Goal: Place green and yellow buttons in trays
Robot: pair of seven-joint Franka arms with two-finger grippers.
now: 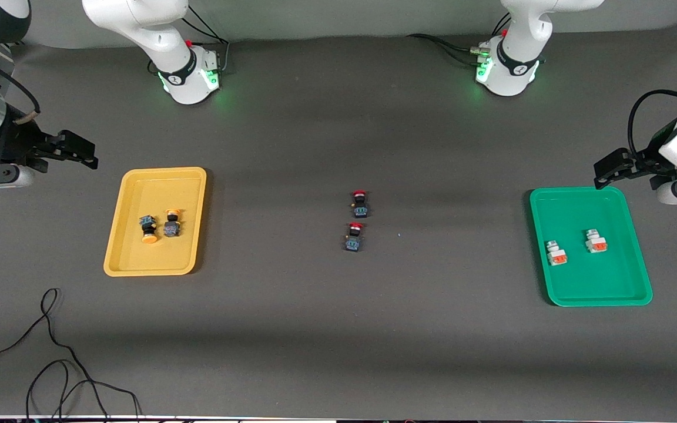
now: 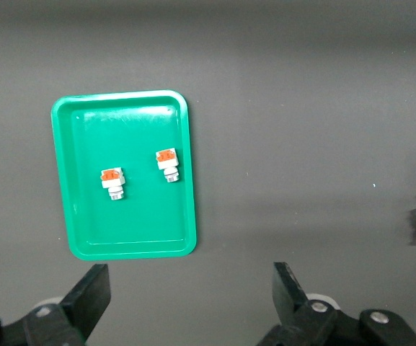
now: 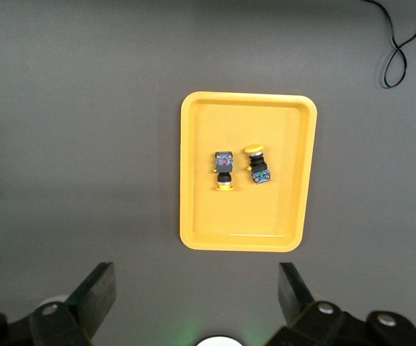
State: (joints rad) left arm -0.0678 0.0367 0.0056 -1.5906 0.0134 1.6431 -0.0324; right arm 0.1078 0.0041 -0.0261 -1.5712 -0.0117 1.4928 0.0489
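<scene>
Apparently I'm done: both yellow-capped buttons [image 1: 159, 226] lie in the yellow tray [image 1: 133, 188], both white-and-orange buttons [image 1: 576, 247] in the green tray [image 1: 609, 294]. Left pincer [image 1: 609, 170], at the green tray's twelve o'clock rim, and right pincer [image 1: 83, 154] stand wide, empty.

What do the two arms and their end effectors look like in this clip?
Both arms are glossy white with black joint bands; their bases glow green and trail black cables. The left end effector and the right end effector are matte black with two blunt fingers; a black cable loops over the left wrist.
</scene>
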